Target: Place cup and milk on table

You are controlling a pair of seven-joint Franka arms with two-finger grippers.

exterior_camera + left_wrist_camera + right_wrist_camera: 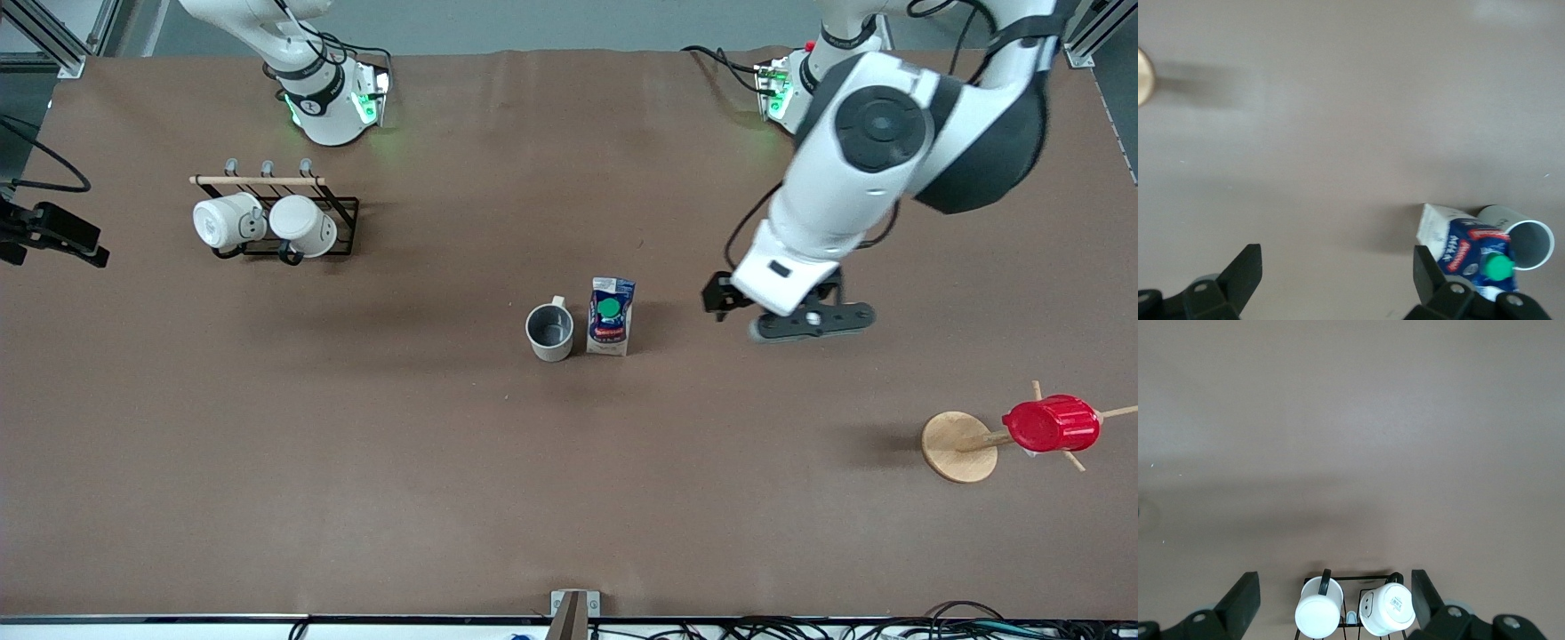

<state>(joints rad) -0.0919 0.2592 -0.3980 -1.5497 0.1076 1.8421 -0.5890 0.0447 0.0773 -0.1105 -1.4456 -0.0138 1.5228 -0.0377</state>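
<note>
The cup (549, 332), cream-white with a grey inside, stands upright on the brown table (356, 444) near its middle. The blue and white milk (611, 316) carton with a green cap stands right beside it, toward the left arm's end. My left gripper (811, 322) hangs open and empty over bare table, apart from the milk, toward the left arm's end. Its wrist view shows open fingers (1338, 251) with the milk (1471, 250) and cup (1521, 237) off to one side. My right gripper (1335, 577) is open and empty, up over the mug rack.
A black wire rack (338, 218) with two white mugs (227, 222) stands near the right arm's base. A red ribbed cup (1051, 424) hangs on a wooden peg stand (958, 446) at the left arm's end, nearer the front camera.
</note>
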